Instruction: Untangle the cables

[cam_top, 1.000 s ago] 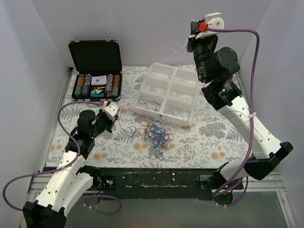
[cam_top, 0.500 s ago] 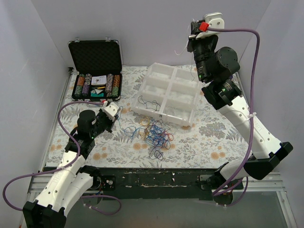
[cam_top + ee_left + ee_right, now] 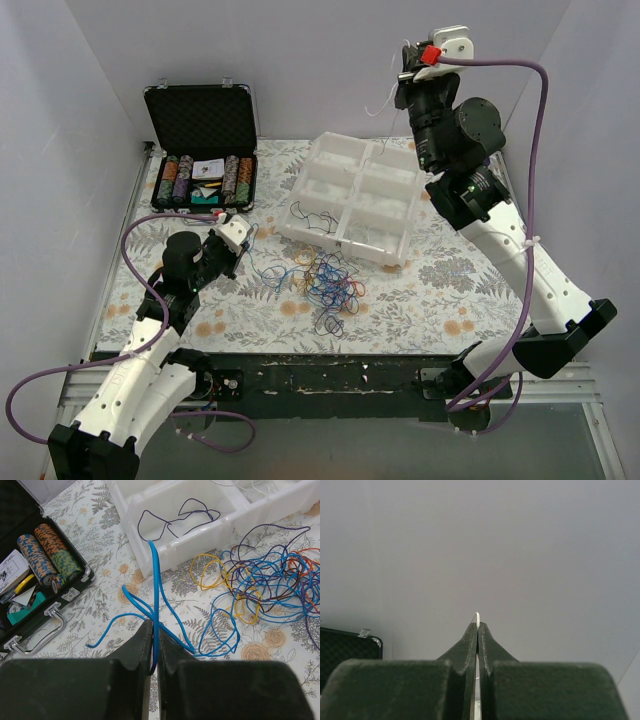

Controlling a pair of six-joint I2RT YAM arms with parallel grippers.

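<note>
White plastic compartment bin (image 3: 200,541) holds dark purple wire loop (image 3: 175,520); open black case (image 3: 200,115), poker chips (image 3: 47,545). Closed left gripper (image 3: 155,628) pinches blue cable (image 3: 156,585); right gripper (image 3: 477,626) clamps thin white strand (image 3: 477,615).

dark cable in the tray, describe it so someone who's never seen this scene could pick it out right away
Find the white tray in the middle of the top view, then its compartment at the near left corner. The dark cable lies there alone as a thin loose loop. Unlike the blue, yellow and orange tangle just in front of the tray, it is nearly black and sits inside a compartment.
</note>
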